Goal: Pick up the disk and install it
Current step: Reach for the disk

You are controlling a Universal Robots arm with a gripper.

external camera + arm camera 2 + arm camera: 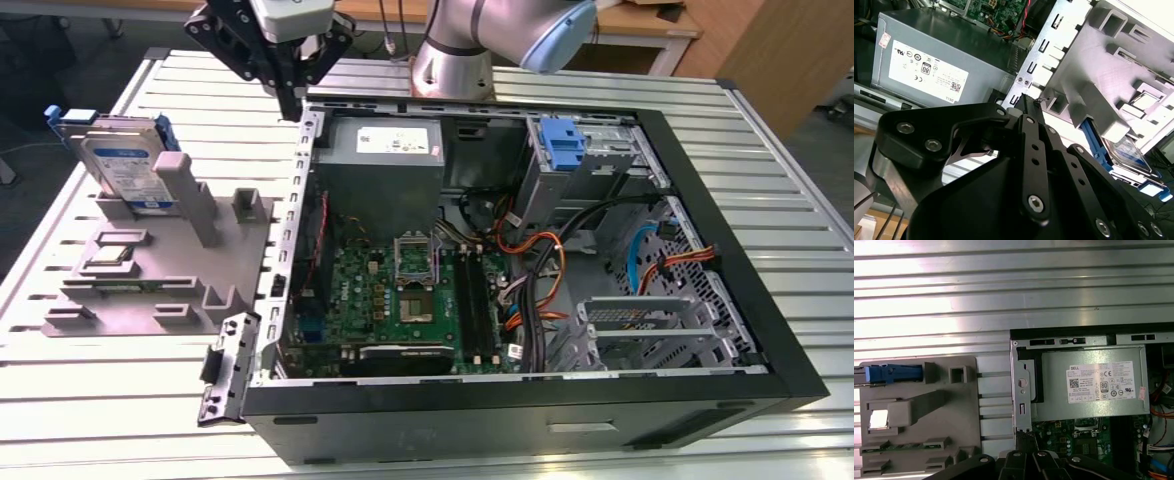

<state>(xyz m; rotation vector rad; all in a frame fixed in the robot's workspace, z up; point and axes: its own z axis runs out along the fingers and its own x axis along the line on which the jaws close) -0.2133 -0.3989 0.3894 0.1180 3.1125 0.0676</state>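
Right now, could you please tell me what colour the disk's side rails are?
Blue; the disk shows best in the exterior view.

Robotics lab bench: slatted metal table (120,400), opened computer case (747,330) just beside the fingers (284,90) (wooden furniture (761,50) beyond).

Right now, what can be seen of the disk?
The disk is a flat silver-grey drive with a white-and-blue label, framed by blue plastic rails. It stands on edge, tilted, in the grey plastic fixture on the exterior view's left, outside the computer case, beside a grey post. As far as shows, the fixture alone touches it; the hand hangs apart, near the case's corner, holding nothing.
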